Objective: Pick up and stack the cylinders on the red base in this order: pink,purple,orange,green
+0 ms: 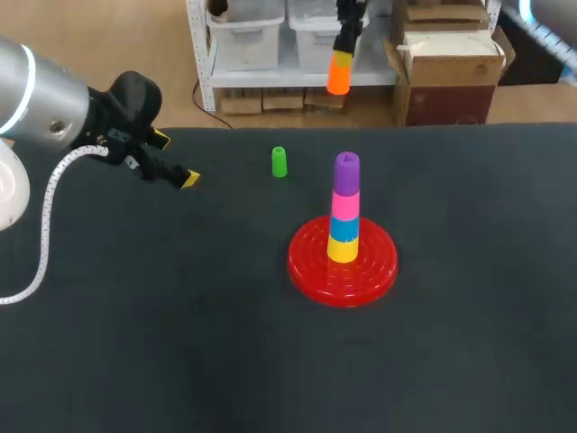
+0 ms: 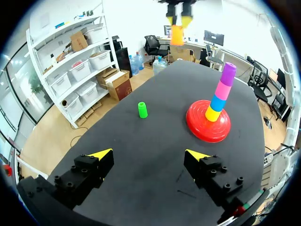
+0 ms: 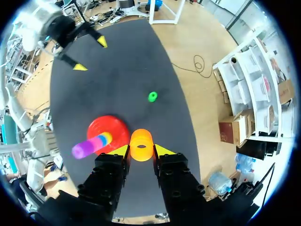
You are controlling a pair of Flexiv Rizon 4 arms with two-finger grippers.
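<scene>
Hanging high over the far edge of the table (image 1: 180, 343), the orange cylinder (image 3: 141, 145) is pinched between the yellow tips of the right gripper (image 3: 141, 150).

From where I stand, its jaws press the orange cylinder from both sides, up above the stack and a little beyond it. Below, the red base (image 1: 311, 262) carries a tower: yellow cylinder (image 1: 343, 250) lowest, then blue cylinder (image 1: 343, 228), pink cylinder (image 1: 344, 205), and purple cylinder (image 1: 347, 171) on top. The green cylinder (image 1: 279, 162) stands upright on the table, near the base but not touching it. Over at the left side the left gripper (image 2: 148, 155) hovers with its jaws spread wide, well apart from the green cylinder.
</scene>
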